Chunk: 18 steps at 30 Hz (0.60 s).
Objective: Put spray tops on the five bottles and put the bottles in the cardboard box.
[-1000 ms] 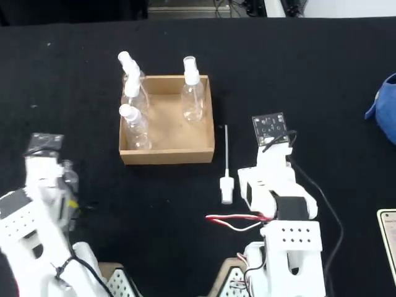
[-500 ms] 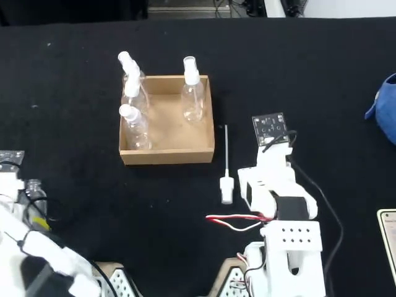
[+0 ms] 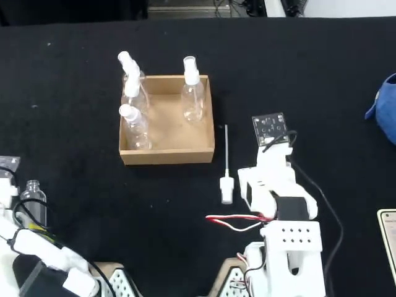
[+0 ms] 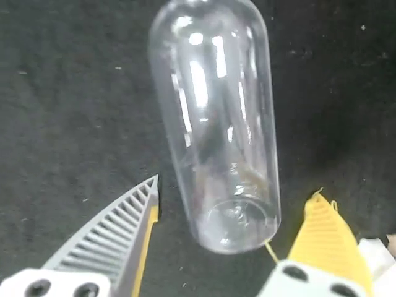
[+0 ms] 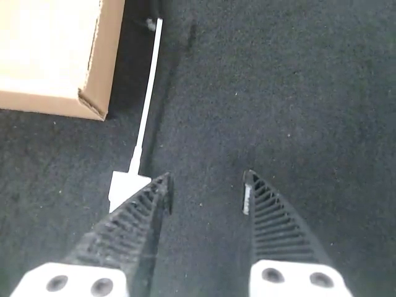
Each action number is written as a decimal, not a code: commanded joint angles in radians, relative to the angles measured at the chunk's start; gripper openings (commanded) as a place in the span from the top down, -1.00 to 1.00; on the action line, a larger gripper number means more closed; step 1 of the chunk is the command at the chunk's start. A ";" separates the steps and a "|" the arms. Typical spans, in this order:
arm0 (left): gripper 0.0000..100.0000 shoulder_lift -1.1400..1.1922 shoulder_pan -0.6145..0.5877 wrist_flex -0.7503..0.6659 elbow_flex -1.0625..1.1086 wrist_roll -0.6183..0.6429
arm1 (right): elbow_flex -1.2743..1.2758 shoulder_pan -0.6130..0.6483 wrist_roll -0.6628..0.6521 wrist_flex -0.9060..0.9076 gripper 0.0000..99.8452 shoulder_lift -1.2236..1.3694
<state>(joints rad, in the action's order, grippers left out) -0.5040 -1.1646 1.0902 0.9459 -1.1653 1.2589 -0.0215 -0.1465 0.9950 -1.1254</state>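
The cardboard box (image 3: 199, 150) holds several clear bottles (image 3: 192, 94) with white spray tops. A loose spray top (image 3: 226, 187) lies on the black table right of the box, its thin tube pointing away. In the right wrist view the spray top (image 5: 127, 185) lies just beside one finger of my right gripper (image 5: 206, 179), which is open over bare table. A capless clear bottle (image 3: 32, 201) is at the table's left edge. Its base end (image 4: 238, 226) sits between the fingers of my open left gripper (image 4: 235, 187), with a gap on each side.
The box corner (image 5: 93, 105) lies close to the right gripper. A blue object (image 3: 385, 105) is at the right edge and a white card (image 3: 387, 232) at the front right. Red and white wires (image 3: 232, 221) run by the right arm (image 3: 278, 204).
My left arm has swung left toward the table's edge, taking the capless bottle with it. The right arm, the loose spray top and the box have stayed put.
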 commanded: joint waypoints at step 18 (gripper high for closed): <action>0.94 -0.014 0.005 0.146 -0.137 0.023 | -0.002 -0.020 0.002 -0.029 0.69 -0.030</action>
<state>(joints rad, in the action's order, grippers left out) -0.5040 -1.1630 1.1899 0.9244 -1.1469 1.2589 -0.0215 -0.1465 0.9950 -1.1254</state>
